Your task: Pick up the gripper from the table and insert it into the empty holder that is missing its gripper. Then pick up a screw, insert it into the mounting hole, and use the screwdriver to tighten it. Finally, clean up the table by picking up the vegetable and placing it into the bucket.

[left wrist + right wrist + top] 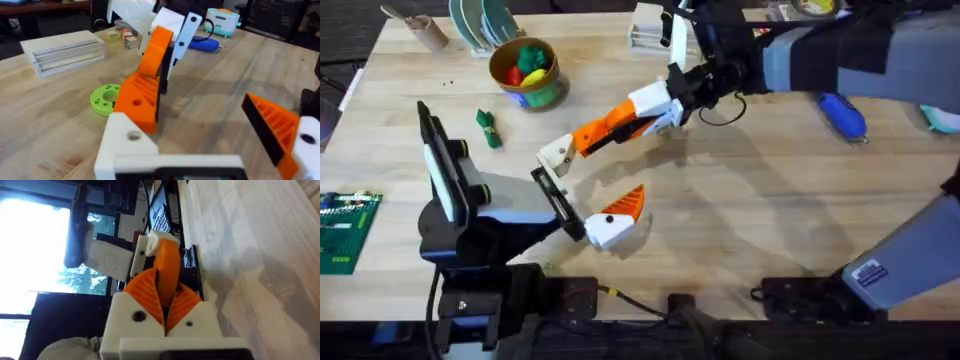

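Observation:
My right gripper reaches in from the upper right and is shut on the orange gripper piece. The piece's free end rests against the empty white holder, one finger of my open left gripper. In the left wrist view the orange piece leans on that holder. The other finger carries its orange pad. The right wrist view shows the piece clamped between ribbed pads. The blue screwdriver lies far right. The dark green vegetable lies near the bucket.
A lime-green ring lies on the table beside the orange piece. A green mat with small parts on it sits at the left edge. Plates stand at the back left and a white box at the back centre. Toy food fills the bucket.

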Controlling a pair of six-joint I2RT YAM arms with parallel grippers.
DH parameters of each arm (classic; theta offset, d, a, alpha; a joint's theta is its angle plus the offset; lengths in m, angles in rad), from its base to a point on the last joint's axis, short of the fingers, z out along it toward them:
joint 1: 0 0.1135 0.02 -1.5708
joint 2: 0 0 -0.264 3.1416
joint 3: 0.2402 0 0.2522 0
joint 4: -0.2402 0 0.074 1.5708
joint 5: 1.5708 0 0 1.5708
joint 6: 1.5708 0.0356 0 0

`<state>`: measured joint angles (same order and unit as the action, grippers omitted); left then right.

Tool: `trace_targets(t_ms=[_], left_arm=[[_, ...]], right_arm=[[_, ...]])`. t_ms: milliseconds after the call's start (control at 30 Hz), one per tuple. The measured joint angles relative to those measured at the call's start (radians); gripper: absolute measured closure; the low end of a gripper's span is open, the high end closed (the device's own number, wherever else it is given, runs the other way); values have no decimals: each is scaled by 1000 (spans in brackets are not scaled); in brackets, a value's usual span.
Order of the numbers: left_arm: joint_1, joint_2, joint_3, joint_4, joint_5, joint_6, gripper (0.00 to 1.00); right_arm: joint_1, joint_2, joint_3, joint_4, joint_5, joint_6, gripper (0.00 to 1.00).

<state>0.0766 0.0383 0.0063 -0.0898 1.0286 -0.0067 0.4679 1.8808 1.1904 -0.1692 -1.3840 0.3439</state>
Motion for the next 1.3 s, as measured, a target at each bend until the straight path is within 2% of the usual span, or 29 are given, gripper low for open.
trace_targets(t_ms=[433, 1300], left_arm=[[0, 0, 0, -1, 2, 0, 8], [0, 0, 0, 0, -20, -5, 9]], right_arm=[[-5, 0, 0, -147, -34, -118, 980], [39, 23, 0, -67, -9, -165, 980]])
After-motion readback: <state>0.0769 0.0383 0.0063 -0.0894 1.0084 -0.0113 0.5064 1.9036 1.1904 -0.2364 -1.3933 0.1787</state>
